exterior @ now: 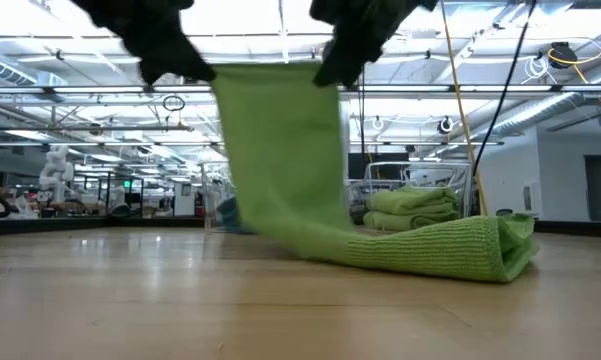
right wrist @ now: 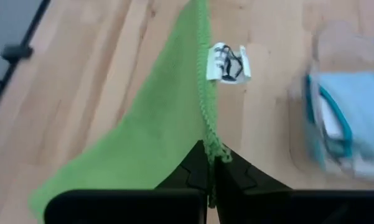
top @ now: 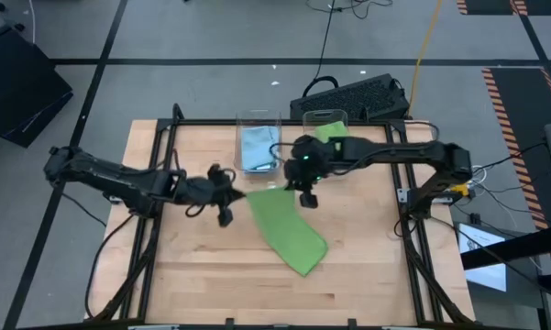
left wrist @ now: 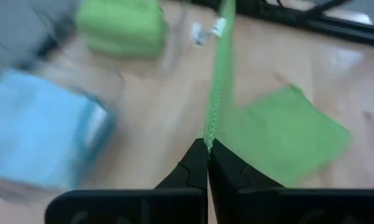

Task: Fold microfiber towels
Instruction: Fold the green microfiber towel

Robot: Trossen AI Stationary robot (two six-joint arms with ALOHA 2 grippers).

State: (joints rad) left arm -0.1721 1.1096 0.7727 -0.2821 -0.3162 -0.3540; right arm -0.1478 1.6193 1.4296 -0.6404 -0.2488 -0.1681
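Observation:
A lime green microfiber towel [top: 289, 229] is held up by its far edge between my two grippers. My left gripper [top: 236, 195] is shut on one end of that edge and my right gripper [top: 304, 194] on the other. In the low view the towel [exterior: 280, 150] hangs as a sheet below both grippers, and its near end [exterior: 460, 250] lies on the table. A white tag [right wrist: 227, 62] sits on the held edge. My left gripper pinches the towel's hemmed top edge at its left corner [left wrist: 209, 142] between its two fingers, slanting down from the table's left. The edge runs straight and taut away from the fingers. The cloth hangs below. My right gripper pinches the same hemmed edge at its right corner [right wrist: 210, 148] between its two fingers, slanting down from the table's right. The edge stretches taut toward the other gripper, the tag on it. The cloth hangs below, its lower part on the table.
Two clear bins stand at the table's far side: one with light blue towels [top: 257, 147], one with folded green towels [top: 328, 128]. A black chair stands beyond the far edge. Bare wood stretches along the near side [top: 211, 284].

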